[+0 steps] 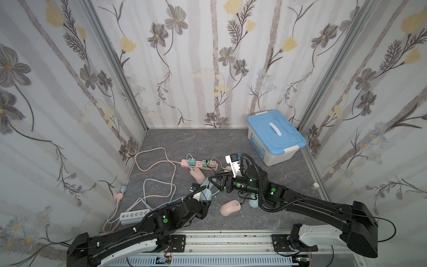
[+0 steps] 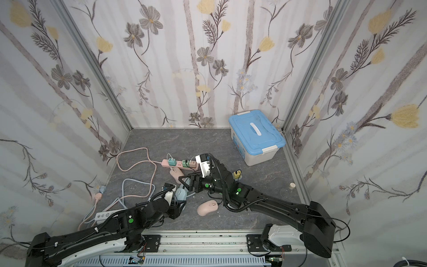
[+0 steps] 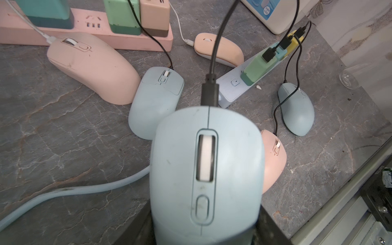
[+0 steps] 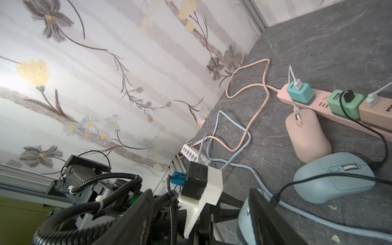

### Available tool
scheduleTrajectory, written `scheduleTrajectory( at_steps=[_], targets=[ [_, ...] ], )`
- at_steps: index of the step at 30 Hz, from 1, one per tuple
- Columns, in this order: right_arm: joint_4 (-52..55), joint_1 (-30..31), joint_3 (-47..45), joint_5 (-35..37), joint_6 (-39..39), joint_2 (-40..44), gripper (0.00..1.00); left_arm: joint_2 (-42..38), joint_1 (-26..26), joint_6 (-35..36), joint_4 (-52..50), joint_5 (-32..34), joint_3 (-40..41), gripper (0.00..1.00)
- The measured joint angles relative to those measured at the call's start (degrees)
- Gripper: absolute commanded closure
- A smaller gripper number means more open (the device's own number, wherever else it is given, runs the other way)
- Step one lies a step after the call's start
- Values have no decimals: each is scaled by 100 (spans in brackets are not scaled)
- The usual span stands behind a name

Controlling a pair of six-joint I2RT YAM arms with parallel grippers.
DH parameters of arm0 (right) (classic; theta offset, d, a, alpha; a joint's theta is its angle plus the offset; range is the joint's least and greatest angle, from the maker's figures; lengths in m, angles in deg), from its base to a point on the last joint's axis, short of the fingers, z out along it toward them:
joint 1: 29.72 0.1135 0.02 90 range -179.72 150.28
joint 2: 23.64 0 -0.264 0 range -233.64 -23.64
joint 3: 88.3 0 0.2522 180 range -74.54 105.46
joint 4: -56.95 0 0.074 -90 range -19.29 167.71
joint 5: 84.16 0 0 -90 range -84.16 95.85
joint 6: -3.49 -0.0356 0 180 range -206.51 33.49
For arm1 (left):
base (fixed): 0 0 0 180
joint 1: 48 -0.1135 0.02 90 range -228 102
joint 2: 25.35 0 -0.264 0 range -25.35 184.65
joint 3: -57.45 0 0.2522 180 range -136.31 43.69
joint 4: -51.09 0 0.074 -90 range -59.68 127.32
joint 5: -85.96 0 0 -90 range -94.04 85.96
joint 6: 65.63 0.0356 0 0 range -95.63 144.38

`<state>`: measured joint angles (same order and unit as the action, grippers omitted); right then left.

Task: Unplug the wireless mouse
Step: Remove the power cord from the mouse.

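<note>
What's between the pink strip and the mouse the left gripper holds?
Left wrist view: a pink mouse and a smaller blue mouse lie between the held mouse and the strip.

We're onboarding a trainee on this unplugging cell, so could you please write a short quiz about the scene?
1. True or false: the black cable is plugged into the blue mouse that the left gripper holds.
2. How many adapters sit on the pink power strip? A two, B three, C five.
3. Fill in: the storage box lid is coloured ____.
Key: 1 true; 2 B; 3 blue.
</note>
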<state>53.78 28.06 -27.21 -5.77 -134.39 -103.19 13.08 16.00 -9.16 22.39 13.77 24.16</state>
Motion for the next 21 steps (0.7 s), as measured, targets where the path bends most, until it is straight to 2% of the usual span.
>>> scheduleTrajectory(
  at_steps=[10, 12, 16, 21],
  targets=[
    [76, 33, -304, -293, -372, -439, 41, 297, 0, 422, 251, 11, -289, 100],
    [72, 33, -304, -299, -424, -470, 45, 337, 0, 490, 308, -4, -337, 100],
    [50, 20, -282, -140, -560, -531, 52, 350, 7, 575, 323, -13, -382, 100],
    [52, -33, -321, 140, -745, -501, 53, 350, 39, 638, 363, -31, -413, 100]
  ],
)
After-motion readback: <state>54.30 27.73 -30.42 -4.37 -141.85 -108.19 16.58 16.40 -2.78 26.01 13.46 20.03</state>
